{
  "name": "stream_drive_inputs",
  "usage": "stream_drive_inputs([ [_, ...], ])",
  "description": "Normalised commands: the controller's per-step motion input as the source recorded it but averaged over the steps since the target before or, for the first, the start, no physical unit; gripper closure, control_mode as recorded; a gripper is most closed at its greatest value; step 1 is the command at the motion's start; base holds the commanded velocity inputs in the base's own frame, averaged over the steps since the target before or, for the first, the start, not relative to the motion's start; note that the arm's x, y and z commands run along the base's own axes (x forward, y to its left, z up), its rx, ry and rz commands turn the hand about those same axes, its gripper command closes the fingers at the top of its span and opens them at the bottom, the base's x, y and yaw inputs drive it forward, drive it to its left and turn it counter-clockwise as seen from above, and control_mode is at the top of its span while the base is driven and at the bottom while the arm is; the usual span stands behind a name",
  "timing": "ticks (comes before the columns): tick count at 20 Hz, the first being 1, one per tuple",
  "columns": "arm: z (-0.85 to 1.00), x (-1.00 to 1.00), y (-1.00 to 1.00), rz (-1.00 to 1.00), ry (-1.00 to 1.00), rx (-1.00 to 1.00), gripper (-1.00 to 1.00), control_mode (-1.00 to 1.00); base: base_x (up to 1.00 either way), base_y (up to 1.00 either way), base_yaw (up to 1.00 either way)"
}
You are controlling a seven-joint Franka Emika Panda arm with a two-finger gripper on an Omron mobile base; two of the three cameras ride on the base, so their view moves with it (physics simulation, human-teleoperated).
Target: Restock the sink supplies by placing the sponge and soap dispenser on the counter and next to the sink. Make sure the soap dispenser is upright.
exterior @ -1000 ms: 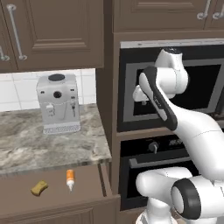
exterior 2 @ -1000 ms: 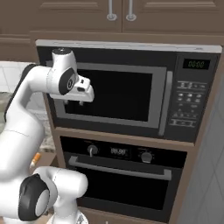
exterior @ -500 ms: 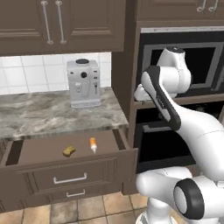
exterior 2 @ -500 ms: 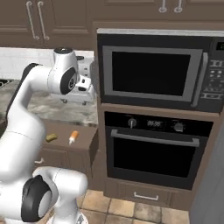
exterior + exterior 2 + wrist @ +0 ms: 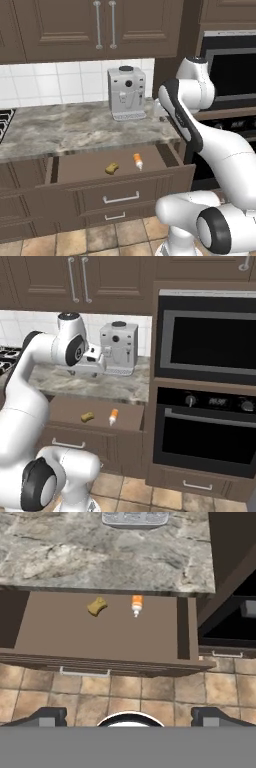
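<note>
The mustard-yellow sponge (image 5: 113, 168) (image 5: 87, 416) (image 5: 97, 606) lies in an open drawer (image 5: 80, 167) (image 5: 100, 637) below the marbled counter (image 5: 75, 127) (image 5: 100, 387) (image 5: 100, 557). Just right of it, the orange soap dispenser (image 5: 137, 161) (image 5: 113, 416) (image 5: 136, 604) lies on its side, white pump toward the drawer front. My gripper (image 5: 102, 358) (image 5: 130, 717) hangs open and empty above the counter's right end, well above both items. The sink is out of view.
A grey coffee machine (image 5: 127, 93) (image 5: 118, 348) stands at the back of the counter near the gripper. A tall cabinet with a microwave (image 5: 210, 346) and an oven (image 5: 205, 431) rises to the right. A stove corner (image 5: 5, 120) shows at far left.
The base has driven, so the whole scene has shifted right and the oven wall has slid aside. The drawer, sponge and dispenser lie as before. The arm's pose looks unchanged.
</note>
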Motion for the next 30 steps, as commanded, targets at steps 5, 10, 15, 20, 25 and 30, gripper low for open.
stream_drive_inputs([
  [5,0.0,0.0,0.0,0.0,0.0,0.0,-1.0,1.0,0.0,0.34,0.0],
  [10,-0.18,-0.02,0.03,0.0,0.01,0.0,-1.0,-1.0,0.0,0.0,0.0],
  [15,-0.4,0.0,-0.2,0.0,0.14,0.0,-1.0,-1.0,0.0,0.0,0.0],
  [20,-0.49,0.16,-0.22,0.0,0.26,0.03,-1.0,-1.0,0.0,0.0,0.0],
  [25,-0.82,0.57,-0.03,0.02,0.22,0.01,-1.0,-1.0,0.0,0.0,0.0],
  [30,-0.83,0.38,0.09,0.04,0.05,0.0,-1.0,-1.0,0.0,0.0,0.0],
])
